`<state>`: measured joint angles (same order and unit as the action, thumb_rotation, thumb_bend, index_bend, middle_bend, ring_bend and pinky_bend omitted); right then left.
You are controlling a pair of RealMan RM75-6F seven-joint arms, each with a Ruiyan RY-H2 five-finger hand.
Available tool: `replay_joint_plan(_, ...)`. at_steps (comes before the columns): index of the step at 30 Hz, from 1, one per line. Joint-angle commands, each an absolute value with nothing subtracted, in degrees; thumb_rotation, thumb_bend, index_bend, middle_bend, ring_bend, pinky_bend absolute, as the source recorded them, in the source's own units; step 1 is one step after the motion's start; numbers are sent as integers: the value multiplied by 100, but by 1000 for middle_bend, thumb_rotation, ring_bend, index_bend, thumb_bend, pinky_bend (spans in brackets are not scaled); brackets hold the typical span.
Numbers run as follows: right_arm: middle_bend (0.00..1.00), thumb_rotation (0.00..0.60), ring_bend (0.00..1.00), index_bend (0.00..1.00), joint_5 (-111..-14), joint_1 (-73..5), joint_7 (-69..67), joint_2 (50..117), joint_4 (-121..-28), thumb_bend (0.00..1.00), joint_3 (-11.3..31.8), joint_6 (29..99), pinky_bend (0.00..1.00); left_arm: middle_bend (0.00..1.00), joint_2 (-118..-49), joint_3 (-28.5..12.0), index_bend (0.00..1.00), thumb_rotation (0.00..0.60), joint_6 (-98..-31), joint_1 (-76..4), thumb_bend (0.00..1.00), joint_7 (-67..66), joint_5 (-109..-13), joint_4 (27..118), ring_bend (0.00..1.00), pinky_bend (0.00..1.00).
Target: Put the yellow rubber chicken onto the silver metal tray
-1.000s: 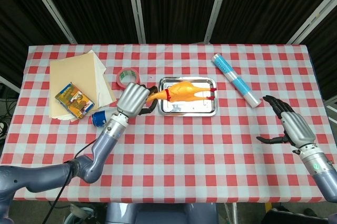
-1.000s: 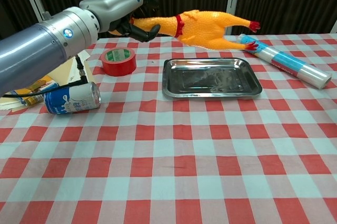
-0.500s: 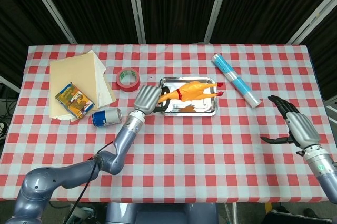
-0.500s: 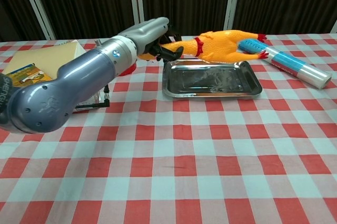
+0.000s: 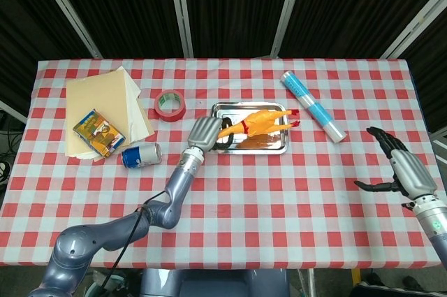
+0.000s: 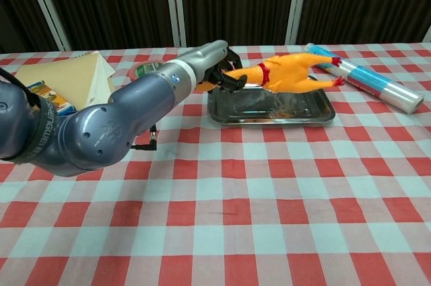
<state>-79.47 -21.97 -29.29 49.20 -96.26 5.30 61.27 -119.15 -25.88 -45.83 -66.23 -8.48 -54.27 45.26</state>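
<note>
Checkered tabletop (image 5: 293, 192): left hand (image 5: 204, 133) grips yellow rubber chicken (image 5: 257, 121) by its head end, low over silver metal tray (image 5: 274, 149), release left; right hand (image 5: 405, 170) idle, fingers apart.

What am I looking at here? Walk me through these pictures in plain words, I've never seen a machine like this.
It's a robot with two arms ending in humanlike hands, at a checked table. One picture looks down from its head, the other forward from its chest. Its left hand holds a yellow rubber chicken by the neck over a silver metal tray; whether it touches the tray is unclear. The right hand is open, holding nothing. Also there: red tape, a can, papers with a small box on them, and a rolled tube.
</note>
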Motion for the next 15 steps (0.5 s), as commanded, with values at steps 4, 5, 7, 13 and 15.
replay_joint_plan(4,38,501,21,0,-7960,-2190,-2962,4924,-9604,124,552,6105,64,128,-11907,-2852,99,600,-4384,-6682,185,-1136,-4953,4608,68,149)
replay_joint_plan(5,38,501,21,0,-7963,-2191,-2971,4922,-9605,124,561,6104,64,99,-11887,-2879,73,600,-4395,-6677,167,-1158,-4909,4649,43,132)
replay_joint_plan(7,37,503,21,0,-7972,-2191,-2982,4921,-9611,124,570,6097,64,36,-11854,-2918,15,600,-4446,-6659,127,-1184,-4851,4724,3,104)
replay_joint_plan(13,38,502,21,0,-8010,-2168,-3009,4934,-9604,124,580,6127,64,3,-11691,-2946,0,600,-4705,-6575,109,-1217,-4900,4980,0,81)
replay_joint_plan(15,38,501,21,0,-8015,-2160,-3014,4929,-9600,124,591,6142,64,4,-11576,-2906,0,600,-4892,-6506,108,-1210,-5043,5144,0,80)
